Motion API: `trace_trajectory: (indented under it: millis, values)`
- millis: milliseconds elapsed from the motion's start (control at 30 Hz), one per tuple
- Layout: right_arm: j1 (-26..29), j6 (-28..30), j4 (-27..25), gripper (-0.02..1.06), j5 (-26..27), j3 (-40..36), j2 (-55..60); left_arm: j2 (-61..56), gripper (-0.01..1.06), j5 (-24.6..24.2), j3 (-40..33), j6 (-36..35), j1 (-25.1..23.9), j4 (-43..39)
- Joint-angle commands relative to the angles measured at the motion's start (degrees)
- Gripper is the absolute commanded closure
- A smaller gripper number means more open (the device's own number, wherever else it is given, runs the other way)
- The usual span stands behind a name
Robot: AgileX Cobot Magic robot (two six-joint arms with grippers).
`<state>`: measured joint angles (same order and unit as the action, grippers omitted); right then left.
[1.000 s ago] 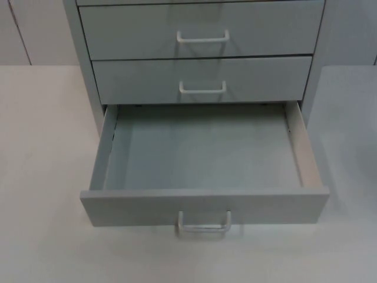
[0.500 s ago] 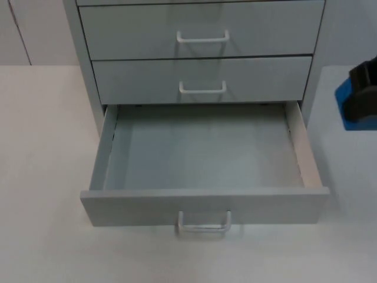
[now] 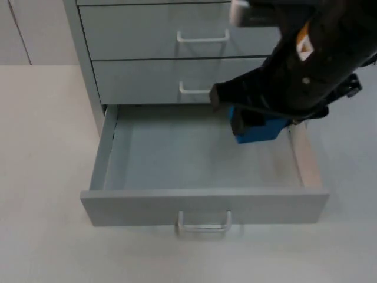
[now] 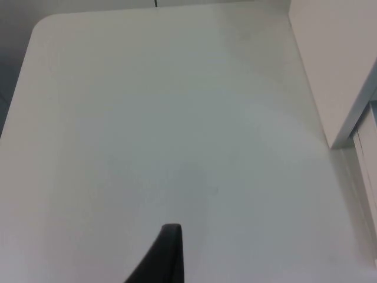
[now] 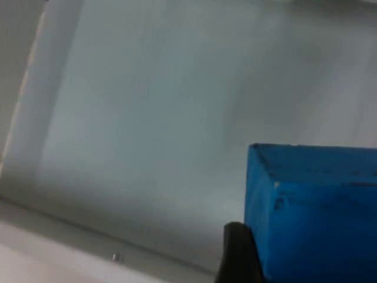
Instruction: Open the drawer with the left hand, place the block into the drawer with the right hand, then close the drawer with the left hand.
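Observation:
The grey cabinet's bottom drawer (image 3: 100, 171) stands pulled out, its floor bare. My right gripper (image 3: 250, 121) hangs over the drawer's back right part, shut on a blue block (image 3: 259, 131). In the right wrist view the blue block (image 5: 315, 209) sits against a black fingertip (image 5: 238, 253), with the drawer floor (image 5: 153, 118) beneath it. The right arm (image 3: 312, 53) covers part of the upper drawers. A black fingertip (image 4: 165, 256) of my left gripper hovers over bare white table (image 4: 165, 118) beside the cabinet's side (image 4: 336, 59); that arm waits.
Two shut drawers with white handles (image 3: 202, 38) (image 3: 197, 89) sit above the pulled-out one. Its own handle (image 3: 204, 223) sticks out toward the table's front. White table (image 3: 41, 130) lies to the left of the cabinet.
The right arm has swung in from the right edge with the blue block and now hangs over the drawer's back right part. The drawer has not moved.

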<state>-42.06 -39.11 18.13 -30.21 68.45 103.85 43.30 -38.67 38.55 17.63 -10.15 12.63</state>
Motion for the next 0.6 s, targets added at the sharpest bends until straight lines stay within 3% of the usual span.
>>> trace_trajectory:
  millis: [0, 133, 367, 567]
  values:
    - [-1.6, -7.3, 6.5, 1.05, -0.1, 2.1, 2.7, -0.3, 0.00, 0.4, -0.1, 0.1, -0.2, 0.9]
    - [-2.7, -15.0, 13.6, 1.05, 0.2, 4.3, 6.8, -0.3, 0.00, 0.4, -0.1, 0.1, -0.2, 1.0]
    - [-2.6, -17.4, 15.1, 1.05, 3.9, 6.0, 13.3, -0.3, 0.00, 0.4, -0.1, 0.1, -0.2, 1.0]
    - [-2.6, -23.7, 22.4, 1.05, 4.1, 6.0, 17.2, -0.3, 0.00, 0.4, -0.1, 0.1, -0.2, 1.4]
